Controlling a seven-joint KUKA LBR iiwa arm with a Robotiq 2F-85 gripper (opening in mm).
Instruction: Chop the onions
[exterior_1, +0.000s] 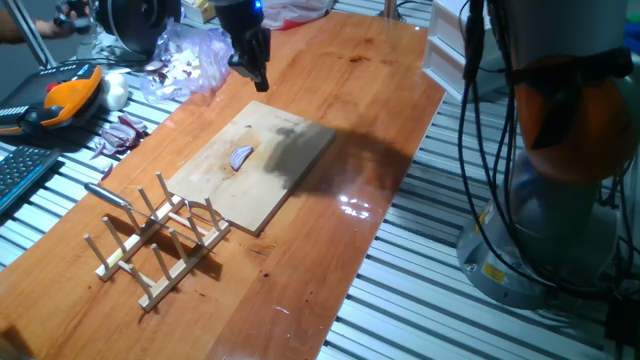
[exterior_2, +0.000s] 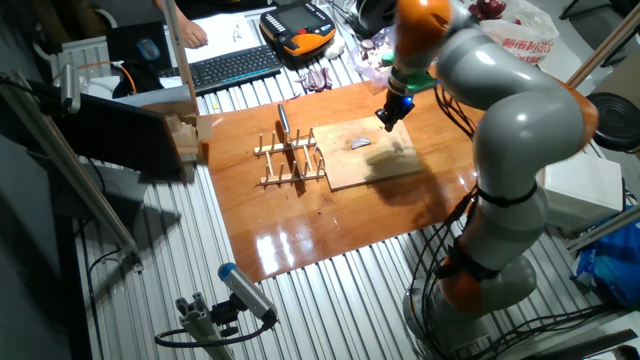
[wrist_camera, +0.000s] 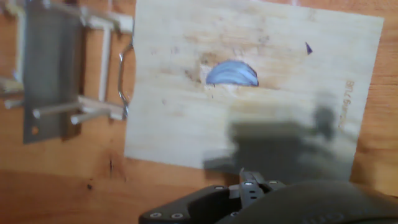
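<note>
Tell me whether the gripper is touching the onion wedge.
Apart. One fixed view shows the gripper hanging above the board's far end, clear of the onion wedge.

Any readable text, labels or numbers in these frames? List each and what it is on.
Nothing can be read with certainty.
Board: a dark stamp by one short edge, blurred in the hand view, unreadable.
Plastic bag: red print, too small to read.
Orange pendant: screen and keys, too small to read.

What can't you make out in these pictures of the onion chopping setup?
- Gripper jaws: open or shut unclear; dark and small in both fixed views, fingertips near the hand view's lower edge.
- Onion wedge: blurred in the hand view, any cuts unreadable.
- Printed mark near the board edge: too blurred to read.
</note>
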